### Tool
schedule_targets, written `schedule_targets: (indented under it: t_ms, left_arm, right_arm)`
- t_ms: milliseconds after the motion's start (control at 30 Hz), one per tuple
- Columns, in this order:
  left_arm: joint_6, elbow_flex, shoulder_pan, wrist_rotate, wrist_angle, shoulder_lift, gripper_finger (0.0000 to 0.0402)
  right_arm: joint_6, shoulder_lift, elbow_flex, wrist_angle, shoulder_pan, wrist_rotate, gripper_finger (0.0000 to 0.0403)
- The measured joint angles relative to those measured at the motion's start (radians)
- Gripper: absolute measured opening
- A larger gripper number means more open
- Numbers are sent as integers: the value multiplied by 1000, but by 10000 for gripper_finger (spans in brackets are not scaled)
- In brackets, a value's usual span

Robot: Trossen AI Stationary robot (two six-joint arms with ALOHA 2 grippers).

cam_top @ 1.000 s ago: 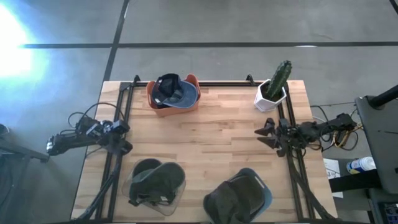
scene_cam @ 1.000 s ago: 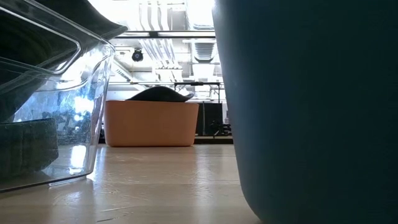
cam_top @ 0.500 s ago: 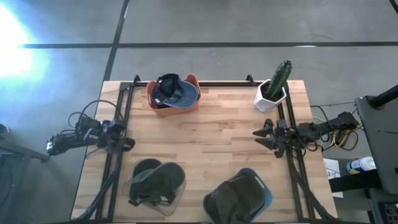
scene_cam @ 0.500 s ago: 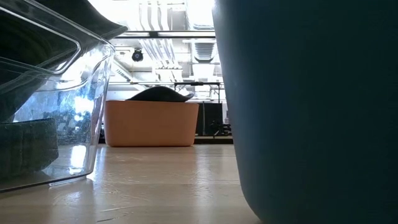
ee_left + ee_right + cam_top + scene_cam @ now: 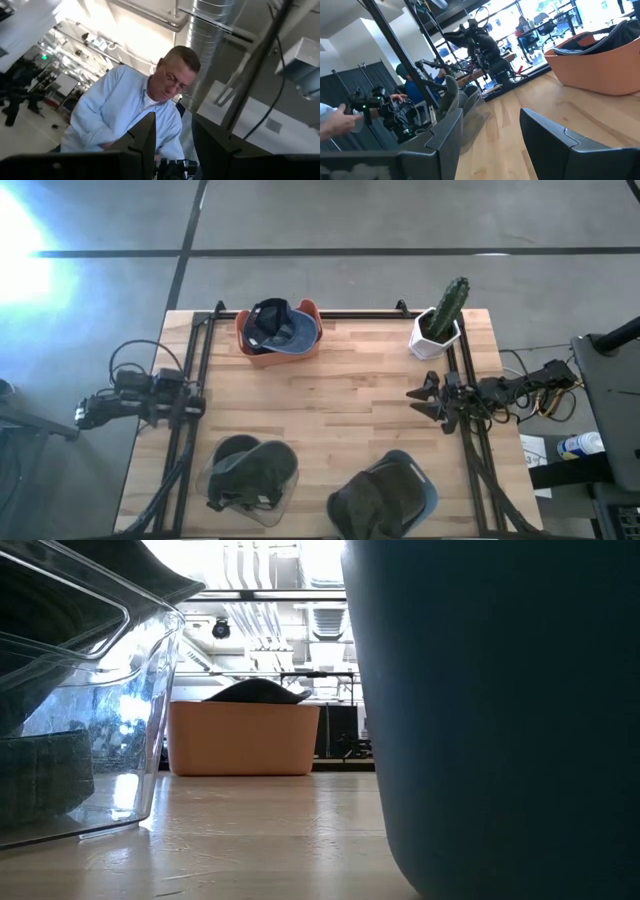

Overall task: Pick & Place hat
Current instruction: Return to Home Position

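The left gripper [image 5: 196, 404] pulls back toward the left edge of the table [image 5: 350, 420]: a second ago its tips reach just past the left rail [image 5: 183, 442] over the wood, now they sit over the rail itself. The arm behind it folds farther out beyond the edge, and the cable [image 5: 130, 352] looped above it arches wider. The right gripper [image 5: 414, 402] shifts only slightly from a second ago, a touch farther in over the table, and does not move in the last half second

Dark left gripper [image 5: 198, 405] and right gripper [image 5: 417, 402] trail looped, seemingly black cables [image 5: 122, 358].
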Motion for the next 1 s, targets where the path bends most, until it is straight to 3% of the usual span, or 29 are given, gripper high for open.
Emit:
schedule_targets:
  t_ms: [100,233,367,500,567,767,1000]
  left_arm:
    - [52,0,-4,-19,7,1,119]
    - [324,0,-4,-89,-52,1,119]
    - [564,0,-4,-336,-176,0,119]
    - [784,0,-4,-719,-296,0,119]
    - [828,0,-4,-803,-337,0,119]
    - [1204,1,-5,-575,-510,0,119]
    - [1444,1,-5,-580,-705,0,119]
  right_arm:
    - [0,0,0,0,0,0,192]
    - [0,0,0,0,0,0,192]
    - [0,0,0,0,0,0,192]
    - [0,0,0,0,0,0,192]
    - [0,0,0,0,0,0,192]
    - [0,0,0,0,0,1,192]
    - [0,0,0,0,0,0,192]
